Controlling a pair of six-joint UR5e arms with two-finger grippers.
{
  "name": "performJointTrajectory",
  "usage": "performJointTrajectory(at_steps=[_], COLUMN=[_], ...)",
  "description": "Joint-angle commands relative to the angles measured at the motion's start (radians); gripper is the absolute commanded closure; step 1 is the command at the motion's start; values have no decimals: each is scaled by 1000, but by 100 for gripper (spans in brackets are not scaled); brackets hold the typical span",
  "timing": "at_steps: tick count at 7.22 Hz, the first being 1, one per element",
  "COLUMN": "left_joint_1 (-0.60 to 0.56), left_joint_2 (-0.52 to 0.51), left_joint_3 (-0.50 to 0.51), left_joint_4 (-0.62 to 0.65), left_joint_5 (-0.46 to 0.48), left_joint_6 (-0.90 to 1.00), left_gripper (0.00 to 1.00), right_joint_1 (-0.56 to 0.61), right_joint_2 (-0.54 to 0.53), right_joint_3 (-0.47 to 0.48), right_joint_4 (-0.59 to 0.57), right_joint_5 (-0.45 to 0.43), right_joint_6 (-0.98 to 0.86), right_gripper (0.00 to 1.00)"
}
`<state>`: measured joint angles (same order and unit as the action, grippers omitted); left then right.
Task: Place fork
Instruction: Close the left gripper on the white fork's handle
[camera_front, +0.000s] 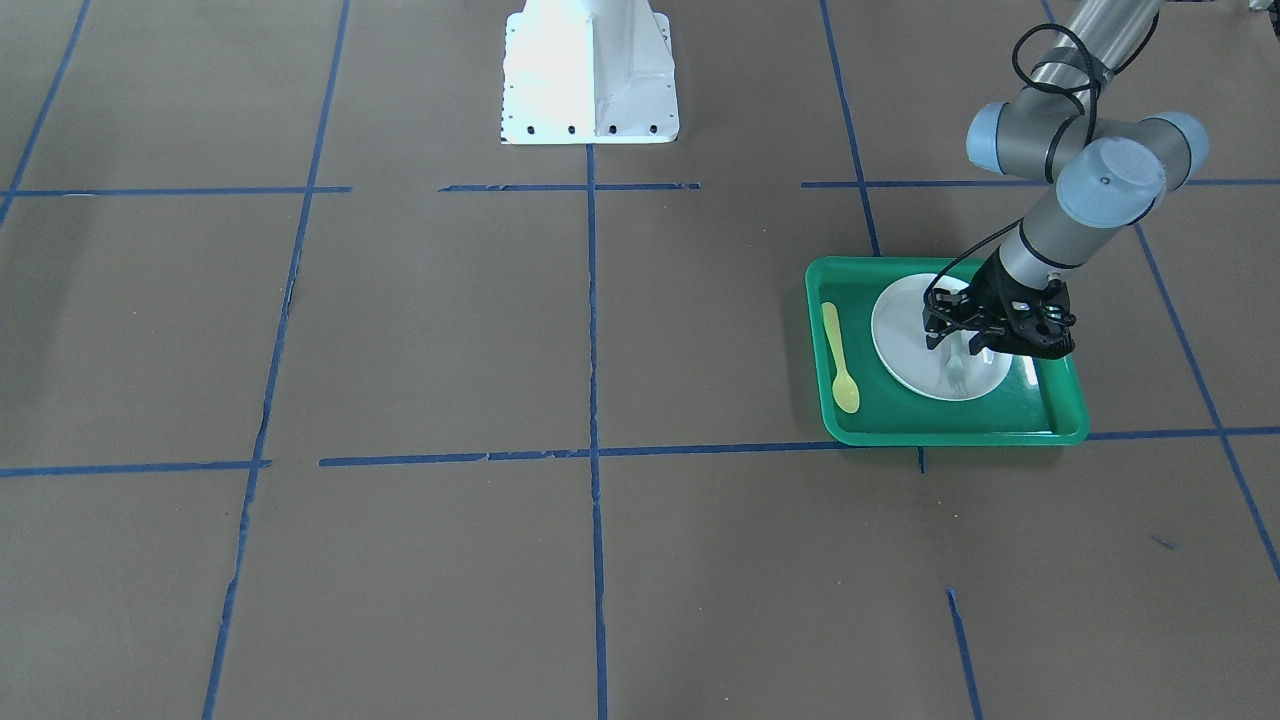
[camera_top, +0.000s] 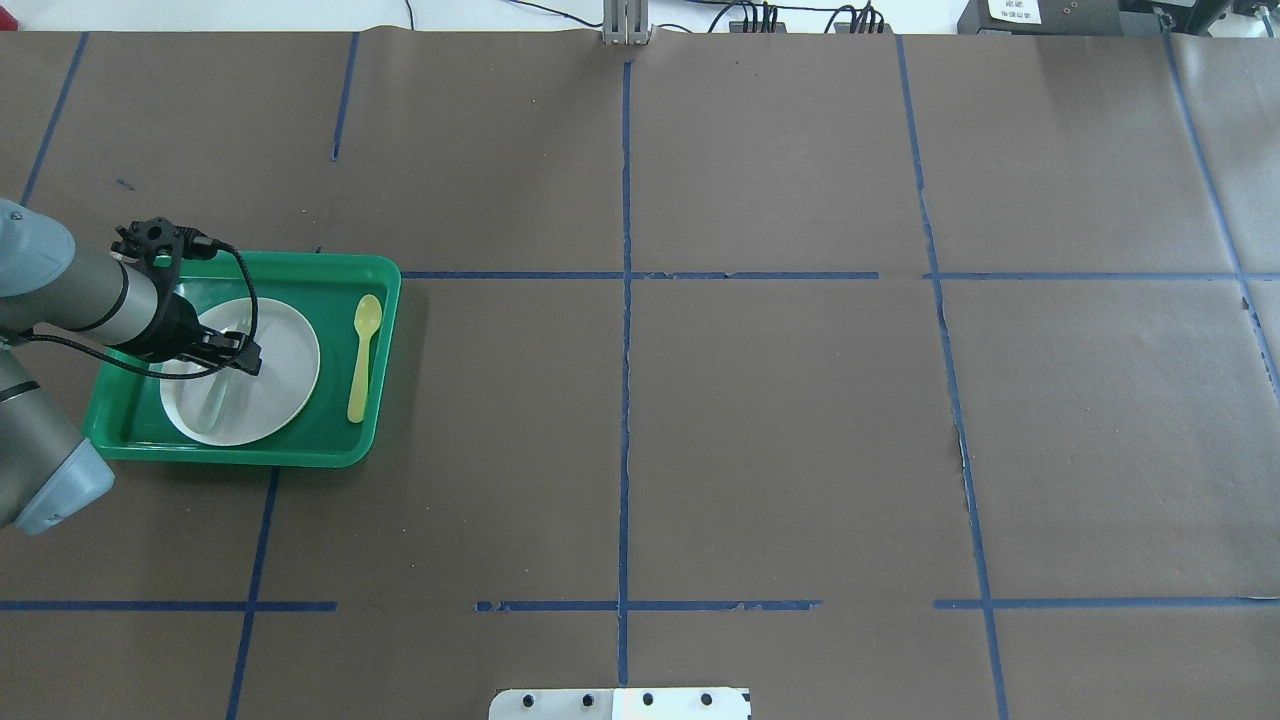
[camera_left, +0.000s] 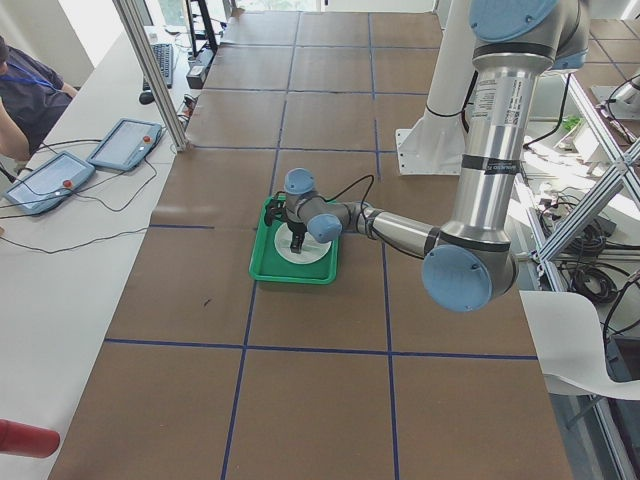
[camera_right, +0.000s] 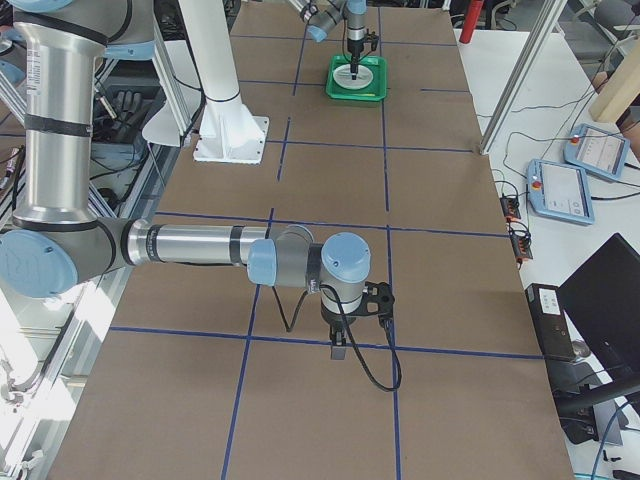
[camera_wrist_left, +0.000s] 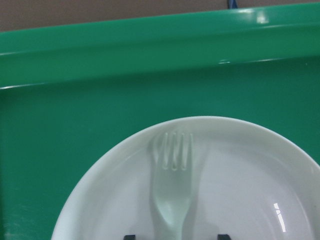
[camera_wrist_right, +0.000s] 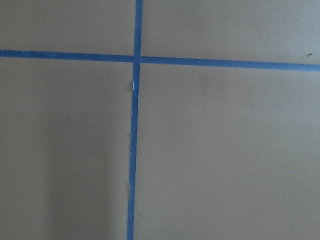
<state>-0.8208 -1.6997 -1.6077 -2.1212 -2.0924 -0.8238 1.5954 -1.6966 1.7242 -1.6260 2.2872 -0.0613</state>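
Two fingertips (camera_wrist_left: 223, 236) of the left hand (camera_front: 957, 347) stand apart astride the fork (camera_wrist_left: 172, 192), closing, not yet pinching it. It lies flat on the white plate (camera_wrist_left: 250, 165), tines toward the green tray's (camera_wrist_left: 150, 45) far wall. I judge a straight-up lift, once the fingers have closed on the fork, safest against dragging the handle. Whether the right hand (camera_right: 338, 350) is clenched, I cannot tell.

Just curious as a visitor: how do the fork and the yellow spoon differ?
The fork is pale whitish-grey; the spoon is yellow. The fork lies on the white plate, the spoon on the green tray beside it. The closing left gripper straddles the fork; the spoon lies free. Both lie flat inside the tray.
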Motion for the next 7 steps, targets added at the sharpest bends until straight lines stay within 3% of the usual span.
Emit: performJointTrajectory(at_steps=[1, 4, 7], left_joint_1=[0, 0, -29], left_joint_2=[0, 3, 44], left_joint_3=[0, -6, -102], left_joint_4=[0, -2, 17], left_joint_5=[0, 0, -12], left_joint_6=[2, 2, 59], left_gripper=[63, 100, 100], right_joint_1=[0, 0, 0], right_joint_2=[0, 0, 0], right_joint_3=[0, 0, 0], right_joint_4=[0, 0, 0], right_joint_5=[0, 0, 0], right_joint_6=[0, 0, 0], right_gripper=[0, 0, 0])
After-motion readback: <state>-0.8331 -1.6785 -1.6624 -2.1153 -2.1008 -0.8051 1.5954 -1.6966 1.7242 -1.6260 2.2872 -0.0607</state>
